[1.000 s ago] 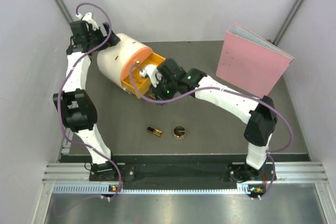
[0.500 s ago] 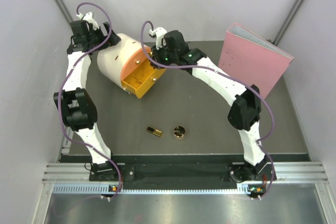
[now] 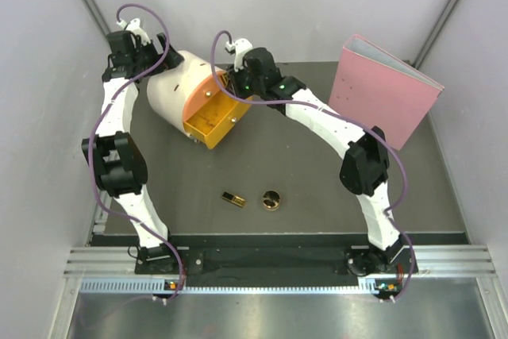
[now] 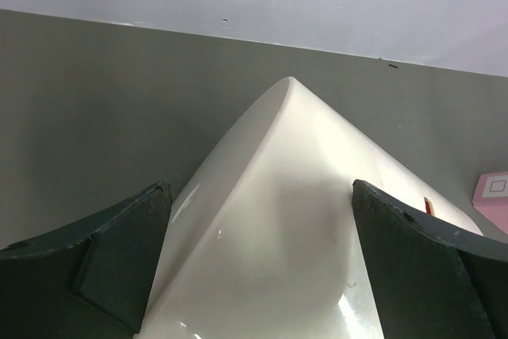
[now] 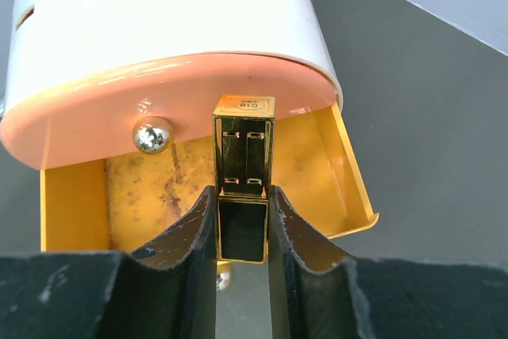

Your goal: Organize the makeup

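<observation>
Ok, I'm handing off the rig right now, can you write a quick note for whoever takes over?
Left gripper: open, fingers either side of the cream box at its back end.
Right gripper: shut on a lipstick case, held over the open drawer.
On the table: second lipstick case and round compact, side by side, not touching.
Done: drawer open.
Left: release the held case into the drawer, then fetch those two. No other makeup in view.

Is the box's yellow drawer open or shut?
Open: the yellow drawer sticks out from the cream box, its floor exposed from above.
</observation>
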`<state>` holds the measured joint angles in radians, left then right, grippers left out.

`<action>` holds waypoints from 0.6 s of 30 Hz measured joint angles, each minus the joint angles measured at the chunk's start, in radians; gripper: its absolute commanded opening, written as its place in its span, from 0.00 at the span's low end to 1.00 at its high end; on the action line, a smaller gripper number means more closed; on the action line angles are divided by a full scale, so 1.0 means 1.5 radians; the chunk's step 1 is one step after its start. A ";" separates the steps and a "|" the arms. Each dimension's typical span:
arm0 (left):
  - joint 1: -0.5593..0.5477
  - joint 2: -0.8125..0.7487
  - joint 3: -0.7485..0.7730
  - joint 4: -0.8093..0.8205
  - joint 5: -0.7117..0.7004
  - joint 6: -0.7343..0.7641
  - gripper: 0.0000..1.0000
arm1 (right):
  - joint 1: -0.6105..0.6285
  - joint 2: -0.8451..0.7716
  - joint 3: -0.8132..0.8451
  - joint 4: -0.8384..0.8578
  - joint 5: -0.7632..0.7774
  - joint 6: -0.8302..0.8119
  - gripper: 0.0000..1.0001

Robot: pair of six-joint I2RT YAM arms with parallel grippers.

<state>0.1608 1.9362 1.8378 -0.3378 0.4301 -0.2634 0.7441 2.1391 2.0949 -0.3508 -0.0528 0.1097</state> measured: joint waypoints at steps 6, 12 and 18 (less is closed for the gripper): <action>0.000 0.000 0.000 0.000 0.000 0.000 0.99 | 0.000 0.017 0.000 0.005 0.000 0.005 0.19; 0.000 0.000 0.000 0.000 0.000 0.000 0.99 | 0.000 0.027 -0.010 0.004 -0.011 0.018 0.39; 0.000 0.000 0.000 0.000 0.000 -0.001 0.99 | 0.000 0.033 -0.014 0.005 -0.019 0.030 0.53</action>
<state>0.1608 1.9362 1.8374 -0.3378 0.4297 -0.2646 0.7441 2.1880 2.0731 -0.3431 -0.0811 0.1551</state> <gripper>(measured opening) 0.988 0.484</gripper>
